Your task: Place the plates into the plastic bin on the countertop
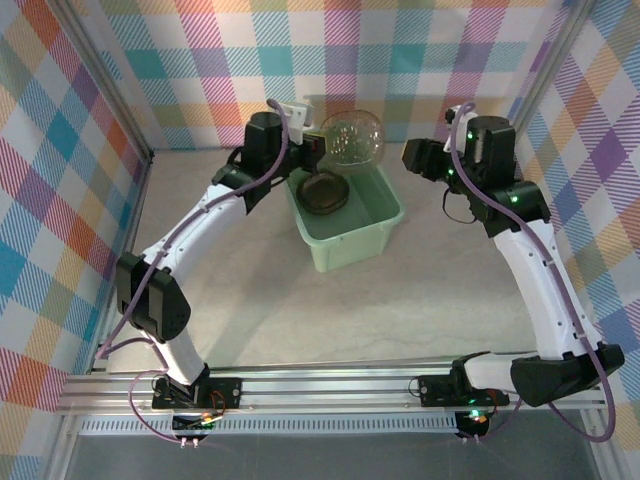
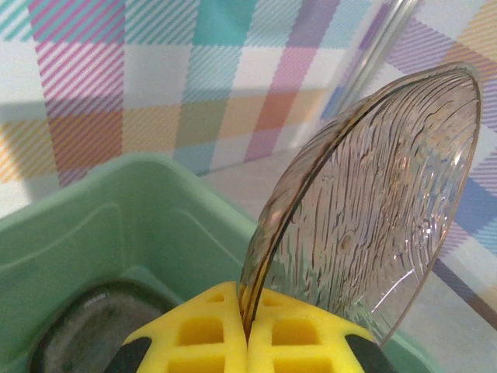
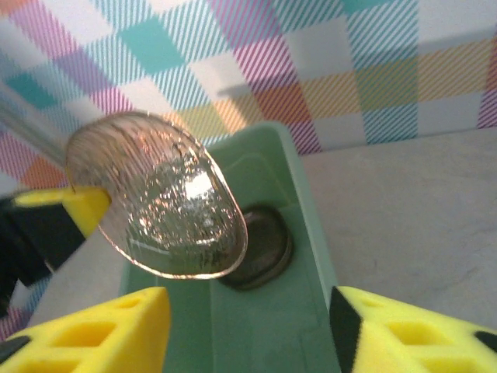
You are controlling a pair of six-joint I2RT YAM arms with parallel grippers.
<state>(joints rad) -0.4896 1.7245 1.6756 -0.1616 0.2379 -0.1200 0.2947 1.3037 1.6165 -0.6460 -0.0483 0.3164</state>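
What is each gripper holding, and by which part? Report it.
The left gripper pinches one plate upright by its rim. The right gripper is open, holding nothing.

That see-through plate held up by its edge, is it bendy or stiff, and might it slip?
Probably stiff: the plate shows no sag though pinched only at its rim by the left end effector. Likely light, since that small grip carries it. Its glossy, glinting surface may be slippery.
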